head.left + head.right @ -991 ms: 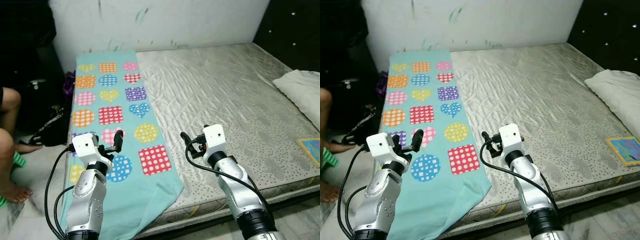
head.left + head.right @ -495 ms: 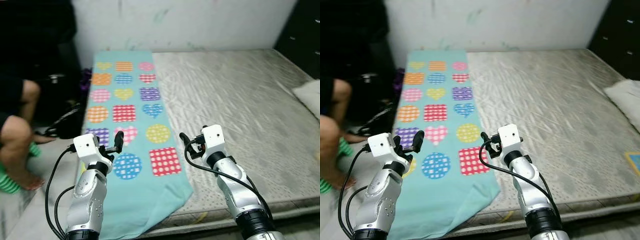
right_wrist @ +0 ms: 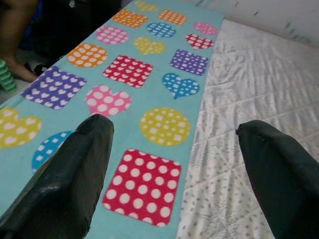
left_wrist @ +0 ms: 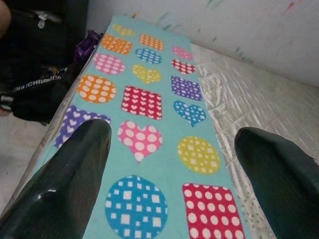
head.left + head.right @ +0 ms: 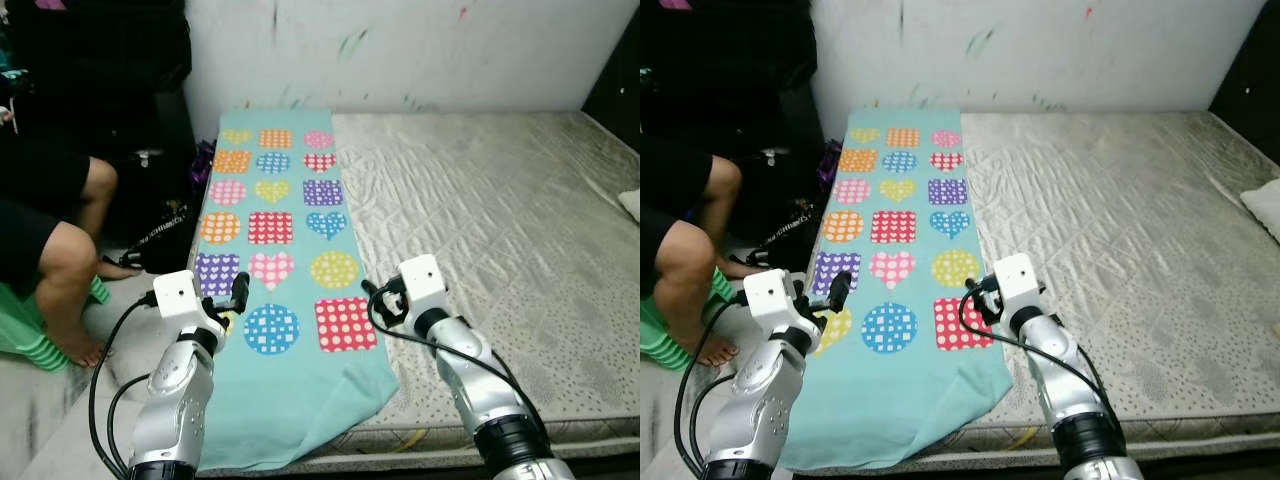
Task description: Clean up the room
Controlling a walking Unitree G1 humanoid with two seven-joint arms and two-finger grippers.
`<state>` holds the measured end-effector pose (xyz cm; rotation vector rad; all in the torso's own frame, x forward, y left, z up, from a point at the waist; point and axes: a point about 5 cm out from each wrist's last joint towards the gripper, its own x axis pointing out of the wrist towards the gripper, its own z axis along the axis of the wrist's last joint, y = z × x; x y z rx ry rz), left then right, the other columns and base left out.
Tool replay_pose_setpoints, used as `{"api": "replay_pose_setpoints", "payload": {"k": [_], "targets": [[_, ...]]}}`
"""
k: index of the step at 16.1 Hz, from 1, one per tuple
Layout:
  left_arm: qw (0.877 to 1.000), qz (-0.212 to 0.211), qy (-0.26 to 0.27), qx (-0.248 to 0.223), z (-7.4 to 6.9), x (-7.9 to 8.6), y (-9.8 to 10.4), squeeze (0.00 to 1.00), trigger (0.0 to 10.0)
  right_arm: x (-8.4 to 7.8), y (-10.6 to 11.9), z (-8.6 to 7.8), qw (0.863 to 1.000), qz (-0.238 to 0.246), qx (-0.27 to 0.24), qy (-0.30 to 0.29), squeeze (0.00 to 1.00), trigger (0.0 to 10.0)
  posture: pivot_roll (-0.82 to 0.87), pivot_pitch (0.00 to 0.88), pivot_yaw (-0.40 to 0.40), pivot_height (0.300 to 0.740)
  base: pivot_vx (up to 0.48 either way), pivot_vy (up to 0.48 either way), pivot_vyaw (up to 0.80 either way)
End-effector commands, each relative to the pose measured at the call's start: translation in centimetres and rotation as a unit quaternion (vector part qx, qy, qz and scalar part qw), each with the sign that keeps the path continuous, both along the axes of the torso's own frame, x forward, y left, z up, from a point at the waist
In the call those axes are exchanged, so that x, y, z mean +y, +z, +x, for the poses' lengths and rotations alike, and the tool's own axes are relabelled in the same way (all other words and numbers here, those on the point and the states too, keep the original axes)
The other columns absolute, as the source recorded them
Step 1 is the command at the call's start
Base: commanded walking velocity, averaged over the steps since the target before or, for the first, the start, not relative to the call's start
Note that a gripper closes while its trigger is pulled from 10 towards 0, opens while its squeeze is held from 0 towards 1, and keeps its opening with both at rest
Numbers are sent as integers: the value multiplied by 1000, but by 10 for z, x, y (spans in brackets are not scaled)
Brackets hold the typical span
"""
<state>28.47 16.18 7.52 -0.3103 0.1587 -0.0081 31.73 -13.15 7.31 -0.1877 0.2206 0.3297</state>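
While both arms are raised before the bed, we see the task's thing — a turquoise sheet [image 5: 275, 260] printed with dotted hearts, squares and circles — lying flat along the left edge of the mattress [image 5: 500, 220], its near end draped over the front edge. Its long axis runs away from us, toward the wall [image 5: 400, 50]. Left gripper [image 4: 172, 149]: fingers spread apart, grasping nothing, poised above the sheet's near left part. Right gripper [image 3: 174, 144]: likewise released and empty, hovering over the sheet's right border where it meets bare mattress. We judge the sheet lies directly ahead of and below both grippers, each about equally near to it — a two-handed gather from the near end seems apt. A dark bag [image 5: 150, 240], as far as the shade allows, rests on the floor left of the bed, beside a seated person's leg [image 5: 65, 270]
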Motion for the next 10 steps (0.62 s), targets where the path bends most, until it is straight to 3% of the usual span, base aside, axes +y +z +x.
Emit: {"api": "replay_pose_setpoints", "payload": {"k": [1, 6, 10], "targets": [[1000, -5, -1, 3, -1, 1, 0, 0, 10000, 0, -2, 1, 1000, 7, 13, -5, 0, 10000, -163, 0, -1, 740, 0, 0, 0], [1000, -12, 1, 8, -1, 1, -1, 0, 10000, -1, -3, 2, 1000, 10, 27, -9, 0, 10000, -164, 0, 0, 740, 0, 0, 0], [1000, -5, -1, 6, 0, 1, 0, 0, 10000, -1, -3, 2, 1000, 11, 28, -10, 0, 10000, -165, 0, -1, 740, 0, 480, 0]]}}
